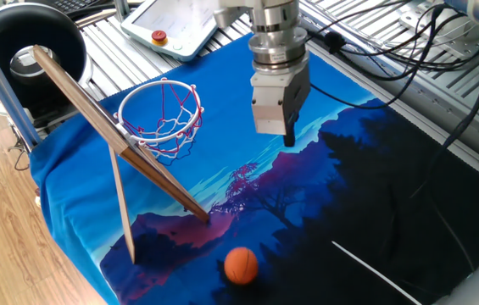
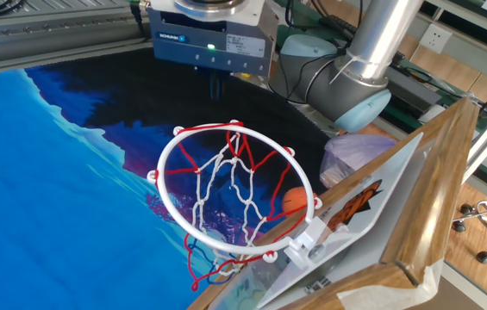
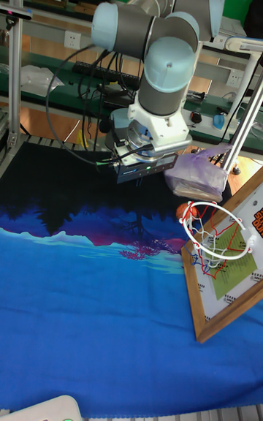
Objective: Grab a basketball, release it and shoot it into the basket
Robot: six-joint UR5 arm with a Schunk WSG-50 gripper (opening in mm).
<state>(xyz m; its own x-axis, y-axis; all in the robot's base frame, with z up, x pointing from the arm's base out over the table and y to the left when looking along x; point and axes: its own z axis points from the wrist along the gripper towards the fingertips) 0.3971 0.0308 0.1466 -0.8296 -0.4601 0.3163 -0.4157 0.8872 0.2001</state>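
Note:
The orange basketball (image 1: pixel 241 264) lies loose on the blue cloth near its front edge, past the foot of the board. In the other fixed view the basketball (image 2: pixel 295 200) shows through the net, low on the right. The basket (image 1: pixel 171 134) is a white ring with a red-and-white net on a tilted wooden board (image 1: pixel 95 114); its ring (image 2: pixel 162 176) fills the other fixed view. My gripper (image 1: pixel 288 137) hangs above the cloth, right of the hoop and well away from the ball, fingers together with nothing between them. In the tall view the gripper (image 3: pixel 139 198) hangs left of the basket (image 3: pixel 219 242).
A big black round ring (image 1: pixel 27 34) stands at the back left. A white pendant with a red button (image 1: pixel 160 36) lies behind the cloth. A purple bag (image 2: pixel 355 155) sits beside the arm's base. Cables cross the metal top at the back right.

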